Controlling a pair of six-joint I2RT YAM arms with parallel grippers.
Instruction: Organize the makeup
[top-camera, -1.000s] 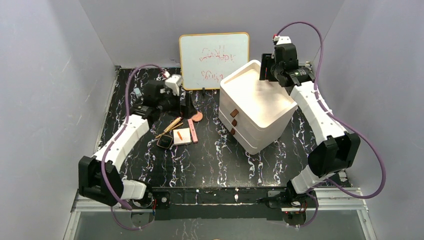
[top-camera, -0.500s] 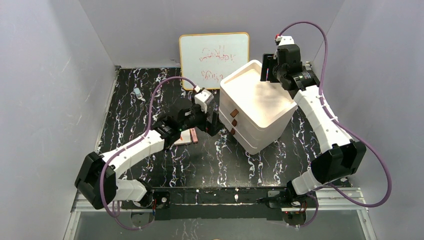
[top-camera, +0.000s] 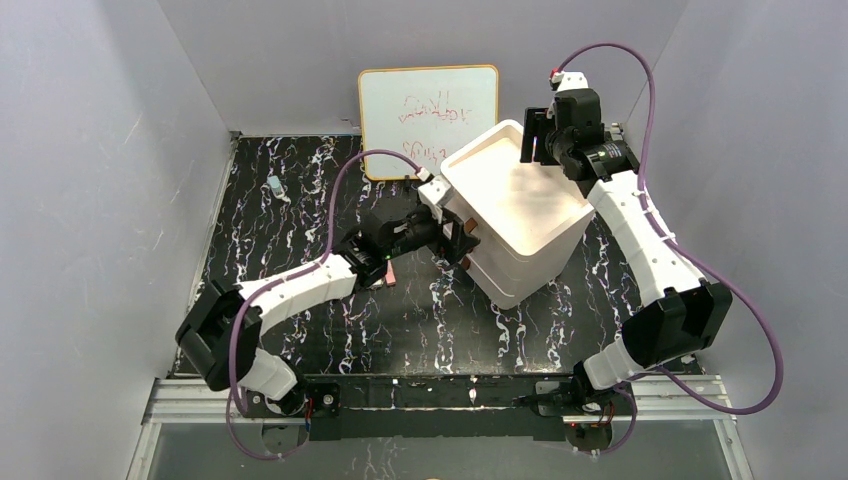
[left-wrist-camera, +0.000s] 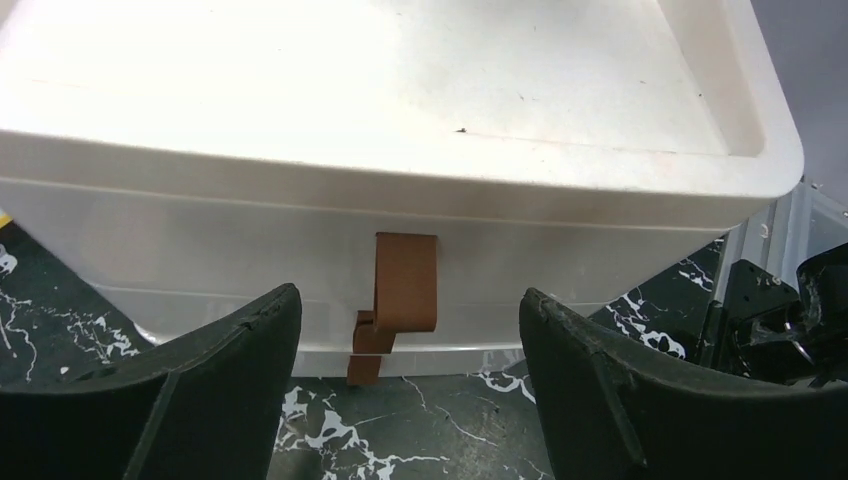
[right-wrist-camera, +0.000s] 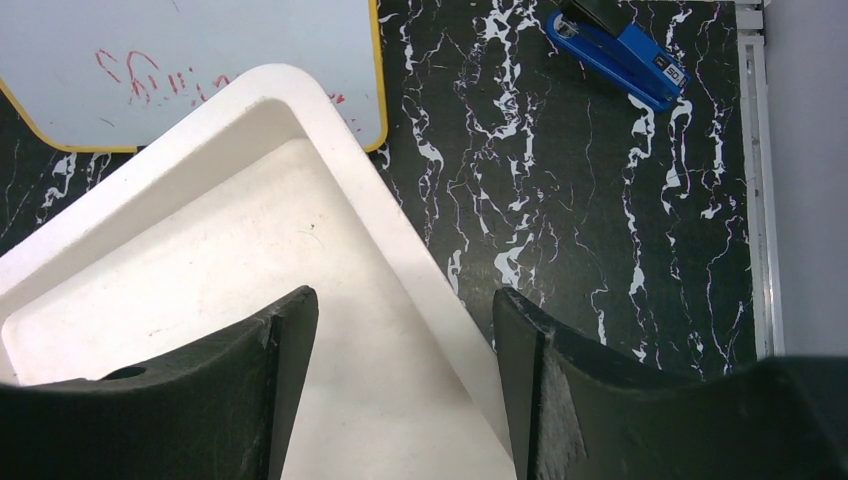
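Between the two black left fingers (left-wrist-camera: 200, 400), which are spread wide and hold nothing, sits one brown tab handle (left-wrist-camera: 405, 280). It is on the front of the big white plastic drawer box (left-wrist-camera: 400, 100). Two more brown handles peek out just below it, so that makes three. The fingers do not touch any of them.

The two black right fingers (right-wrist-camera: 200, 400) are spread wide too, and they hold nothing. They hang over the far corner of the box's top tray, and the box rim runs between them. Past them one blue stapler (right-wrist-camera: 620, 45) lies on the black marbled bench (right-wrist-camera: 600, 200). One whiteboard with red scribbles (right-wrist-camera: 200, 60) stands there too.

Of the makeup, only one slim pink bar (top-camera: 388, 274) shows. It lies on the bench to the left of the left fingers. The left arm (top-camera: 300, 285) lies across that spot and blocks the view of anything else there. One tiny pale blue thing (top-camera: 273, 186) lies alone, far off to the left fingers' left.
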